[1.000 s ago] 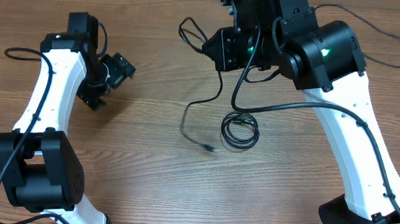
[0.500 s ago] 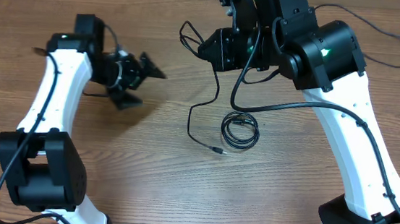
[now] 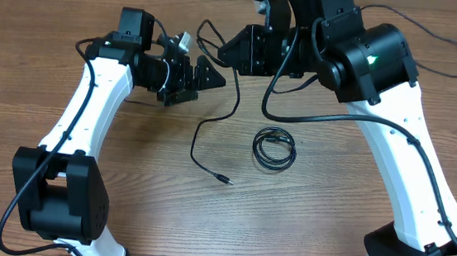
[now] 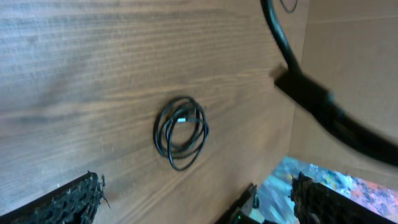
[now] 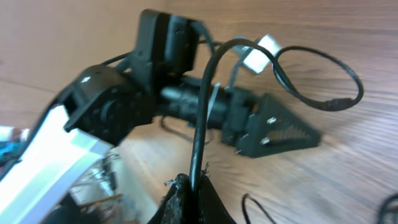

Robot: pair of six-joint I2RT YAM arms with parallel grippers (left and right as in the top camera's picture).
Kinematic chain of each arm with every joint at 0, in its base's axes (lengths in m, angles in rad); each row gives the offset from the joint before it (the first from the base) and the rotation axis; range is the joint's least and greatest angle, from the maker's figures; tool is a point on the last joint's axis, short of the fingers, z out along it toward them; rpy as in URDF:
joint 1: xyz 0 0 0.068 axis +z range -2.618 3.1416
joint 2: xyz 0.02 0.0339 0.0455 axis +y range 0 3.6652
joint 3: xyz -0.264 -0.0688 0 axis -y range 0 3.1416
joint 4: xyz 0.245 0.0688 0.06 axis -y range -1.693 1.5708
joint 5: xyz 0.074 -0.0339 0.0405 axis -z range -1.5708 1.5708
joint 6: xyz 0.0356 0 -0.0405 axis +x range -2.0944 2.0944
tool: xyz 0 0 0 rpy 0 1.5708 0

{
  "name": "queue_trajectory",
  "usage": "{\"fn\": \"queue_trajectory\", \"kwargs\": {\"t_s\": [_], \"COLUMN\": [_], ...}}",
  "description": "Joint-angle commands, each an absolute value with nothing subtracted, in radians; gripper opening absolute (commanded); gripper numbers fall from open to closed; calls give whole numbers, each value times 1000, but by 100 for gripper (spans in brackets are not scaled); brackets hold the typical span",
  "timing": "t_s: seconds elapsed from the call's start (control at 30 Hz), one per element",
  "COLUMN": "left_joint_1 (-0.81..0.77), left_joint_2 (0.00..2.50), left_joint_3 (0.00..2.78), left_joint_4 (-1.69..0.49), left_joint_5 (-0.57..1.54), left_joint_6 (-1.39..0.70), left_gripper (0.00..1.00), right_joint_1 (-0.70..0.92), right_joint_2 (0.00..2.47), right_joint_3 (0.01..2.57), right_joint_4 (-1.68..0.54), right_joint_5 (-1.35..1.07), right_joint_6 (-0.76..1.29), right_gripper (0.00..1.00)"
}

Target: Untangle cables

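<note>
On the brown wood-grain table (image 3: 123, 193), your coiled cable (image 3: 275, 149) lies flat near the middle, just in front of the right arm's elbow. The left wrist view shows the same coil (image 4: 180, 132) as a few loose loops with a small pale plug inside. The table around it is bare.

Your right gripper (image 3: 226, 55) sits at the far side, and its fingers are pinched tight on a thin black strand (image 5: 200, 124). From there the strand (image 3: 203, 130) hangs in the air above the table and curves toward you. It ends in a small plug (image 3: 224, 180), left of the coil and not touching it.

Your left gripper (image 3: 195, 84) is just beside the right one, spread wide and holding nothing. Its toothed fingertips (image 4: 78, 199) sit far apart at the bottom corners of the left wrist view.

A silver-tipped plug (image 5: 257, 53) and a cable loop (image 5: 323, 74) show by the left wrist; I can't tell which cord they belong to.

A plain tan panel (image 4: 348, 56) borders the table at the far edge.
</note>
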State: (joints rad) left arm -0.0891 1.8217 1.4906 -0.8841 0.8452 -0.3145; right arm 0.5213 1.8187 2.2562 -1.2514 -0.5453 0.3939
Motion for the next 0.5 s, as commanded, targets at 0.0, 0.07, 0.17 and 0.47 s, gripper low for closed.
{"fn": "queue_trajectory", "kwargs": {"t_s": [0.0,0.07,0.17,0.47], "left_joint_1": [-78,-77,-72,-27], "left_joint_2": [1812,1812,1812,1812], "left_joint_3": [1494,1494,1494,1494], "left_joint_4": [-849,-821,-743,-648], "left_joint_5": [850,892,993,1067], "left_joint_6": [-329,-321,-299,-344], "left_gripper": [100,100,100,94], "right_joint_1": [484,459,414,307], "right_joint_2": [1819,1819,1819,1819], "right_joint_3": [2262,2262,2262,2262], "right_joint_4": [-1240,-1238,-1243,-1254], "right_joint_5": [-665,-685,-736,-922], "right_joint_6": [451,454,476,499], "right_gripper": [4,4,4,4]}}
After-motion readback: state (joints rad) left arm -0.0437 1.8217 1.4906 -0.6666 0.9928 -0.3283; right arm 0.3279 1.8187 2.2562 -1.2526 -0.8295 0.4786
